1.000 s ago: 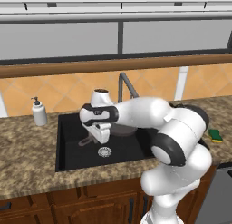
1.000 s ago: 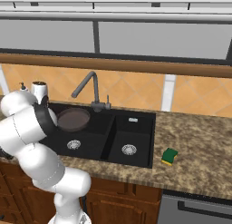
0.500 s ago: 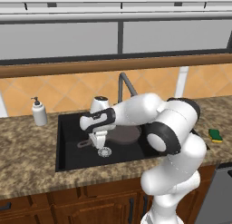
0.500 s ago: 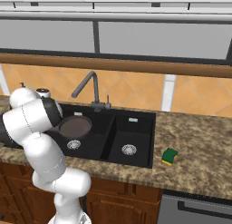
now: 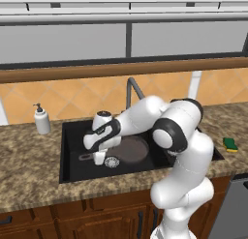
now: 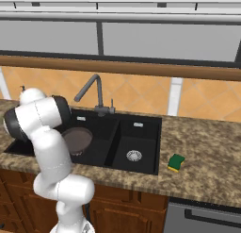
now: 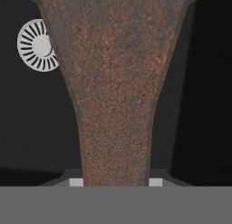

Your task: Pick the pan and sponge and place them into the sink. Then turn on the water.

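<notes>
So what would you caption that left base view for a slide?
Robot arm holds the pan by its handle, gripper shut on it, in the sink; sponge waits on the counter.

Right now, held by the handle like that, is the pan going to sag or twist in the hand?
The round dark brown-grey frying pan is probably rigid, so no sagging. Its bowl sits far from the hand, shut on the long thin handle, so it likely feels nose-heavy and may rotate. The handle's speckled, rough-looking face suggests decent grip.
</notes>
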You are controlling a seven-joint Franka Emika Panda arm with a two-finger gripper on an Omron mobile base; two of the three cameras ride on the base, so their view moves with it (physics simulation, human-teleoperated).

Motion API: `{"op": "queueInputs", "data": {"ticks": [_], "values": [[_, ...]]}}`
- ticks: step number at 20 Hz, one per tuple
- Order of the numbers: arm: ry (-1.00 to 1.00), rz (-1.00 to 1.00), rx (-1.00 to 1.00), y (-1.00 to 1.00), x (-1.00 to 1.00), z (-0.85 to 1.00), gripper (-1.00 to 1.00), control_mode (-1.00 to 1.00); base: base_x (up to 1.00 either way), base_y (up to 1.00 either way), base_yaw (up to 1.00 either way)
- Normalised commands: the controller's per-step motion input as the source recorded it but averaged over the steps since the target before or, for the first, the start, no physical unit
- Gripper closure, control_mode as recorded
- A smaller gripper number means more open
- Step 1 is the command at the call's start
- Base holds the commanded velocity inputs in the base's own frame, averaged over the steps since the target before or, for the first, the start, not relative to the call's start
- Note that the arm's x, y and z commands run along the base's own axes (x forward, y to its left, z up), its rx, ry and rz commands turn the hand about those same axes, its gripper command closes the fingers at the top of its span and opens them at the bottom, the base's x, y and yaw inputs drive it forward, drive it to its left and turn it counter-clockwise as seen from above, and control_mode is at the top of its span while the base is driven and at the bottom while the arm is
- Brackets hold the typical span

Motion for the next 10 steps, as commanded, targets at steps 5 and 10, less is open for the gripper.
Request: {"op": "queueInputs", "data": {"ticks": [5,10], "values": [[0.00,-0.14,0.00,0.18,0.11,-0.30,1.00,-1.00,0.00,0.00,0.00],[0.00,-0.12,0.00,0.07,0.15,-0.23,1.00,-1.00,0.00,0.00,0.00]]}}
